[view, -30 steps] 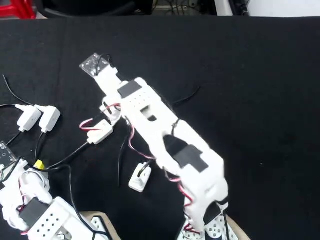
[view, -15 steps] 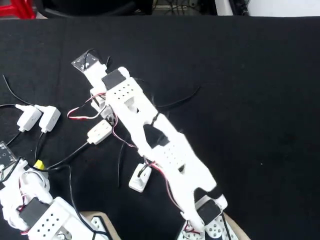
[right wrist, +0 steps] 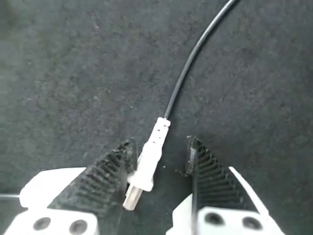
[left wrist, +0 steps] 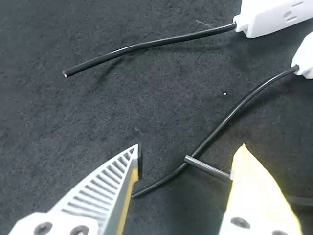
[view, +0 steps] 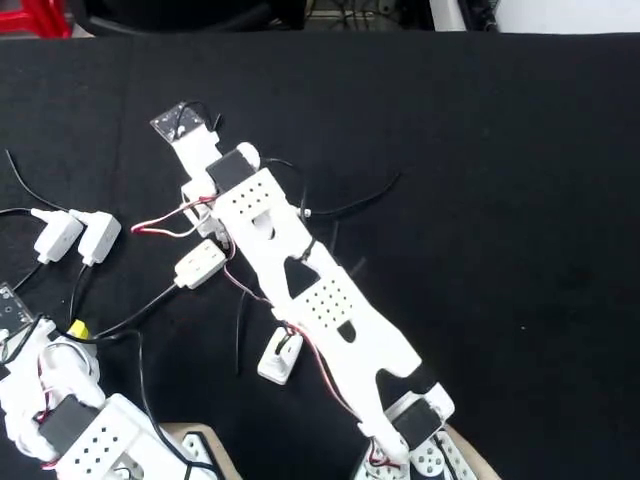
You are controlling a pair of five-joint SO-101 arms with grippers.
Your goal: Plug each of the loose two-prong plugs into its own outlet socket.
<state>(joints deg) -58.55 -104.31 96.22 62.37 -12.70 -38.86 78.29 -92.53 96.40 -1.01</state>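
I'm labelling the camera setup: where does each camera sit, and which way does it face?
High view: fixed above the black table, looking down; one arm stretched mid-table, another arm at lower left.
Left wrist view: on the left wrist, facing down past the open left end effector at black cables.
Right wrist view: on the right wrist, facing down; the open right end effector straddles a white plug.
Shared: all show that black table.
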